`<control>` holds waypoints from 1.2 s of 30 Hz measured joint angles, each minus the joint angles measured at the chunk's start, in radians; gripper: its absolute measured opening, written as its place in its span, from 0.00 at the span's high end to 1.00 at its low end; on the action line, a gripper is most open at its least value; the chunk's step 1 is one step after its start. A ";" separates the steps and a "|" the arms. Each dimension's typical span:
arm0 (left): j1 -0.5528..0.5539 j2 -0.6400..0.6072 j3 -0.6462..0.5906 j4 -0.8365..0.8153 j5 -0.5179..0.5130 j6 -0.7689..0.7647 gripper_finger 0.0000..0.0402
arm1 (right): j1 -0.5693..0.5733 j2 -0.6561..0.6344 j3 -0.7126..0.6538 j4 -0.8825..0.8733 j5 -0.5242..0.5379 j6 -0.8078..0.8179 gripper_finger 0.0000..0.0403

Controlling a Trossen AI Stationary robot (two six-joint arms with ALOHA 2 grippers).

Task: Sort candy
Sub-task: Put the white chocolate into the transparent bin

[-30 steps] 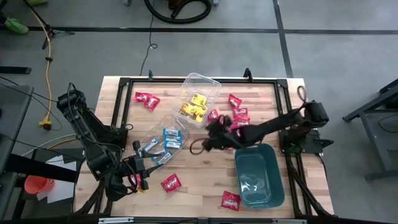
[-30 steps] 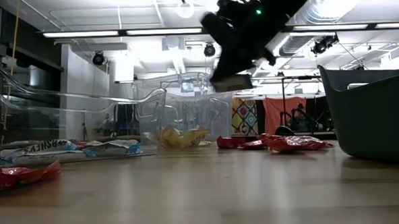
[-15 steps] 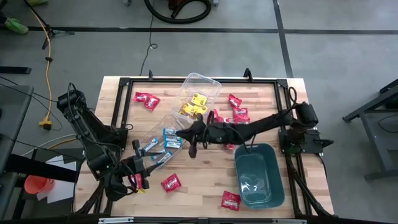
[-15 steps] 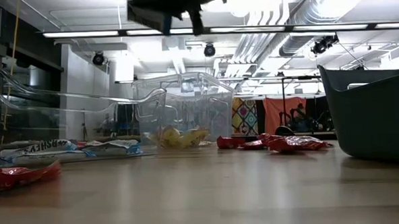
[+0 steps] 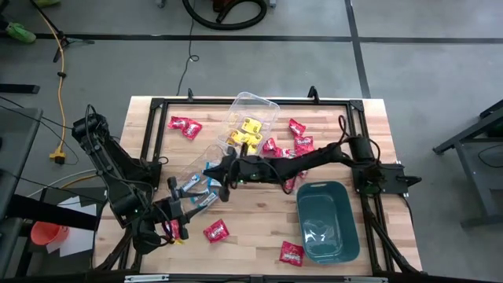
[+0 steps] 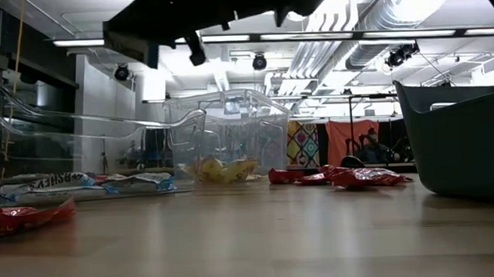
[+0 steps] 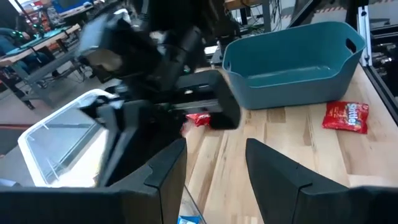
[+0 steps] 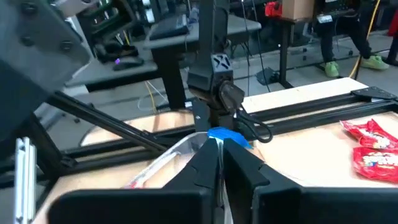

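Candy packets are scattered on the table: red ones and a red cluster. Yellow ones lie in a clear tub. Blue-and-white ones lie in a second, angled clear tub. My right gripper reaches across from the right and hangs above that second tub, shut on a blue-and-white packet; it is also visible in the right wrist view. My left gripper waits open near the table's near left corner, its fingers apart in the left wrist view. My right gripper pinches a blue-and-white candy packet between its two fingers. One end of the packet sticks out past the fingertips. The packet is lifted clear of the table, above the tub of blue-and-white candy.
A teal bin stands at the near right with a red packet beside it. The right arm spans the table's middle above the red cluster. Black frame rails run along the table's edges. Bare wood lies between the tubs and the teal bin.
My right gripper has swung from beside the red cluster toward the table's left, rising in the low view, and now hangs over the tub of blue-and-white candy. The left arm has kept still.
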 joint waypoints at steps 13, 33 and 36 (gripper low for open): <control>0.000 0.000 0.000 0.004 0.041 -0.005 0.62 | -0.004 0.020 0.191 -0.415 -0.036 -0.087 0.51; -0.003 0.001 0.000 0.004 0.123 -0.081 0.62 | 0.143 -0.123 0.379 -1.811 0.507 0.196 0.44; -0.003 0.001 0.000 0.008 0.119 -0.082 0.62 | 0.170 -0.211 0.236 -1.828 0.557 0.301 0.44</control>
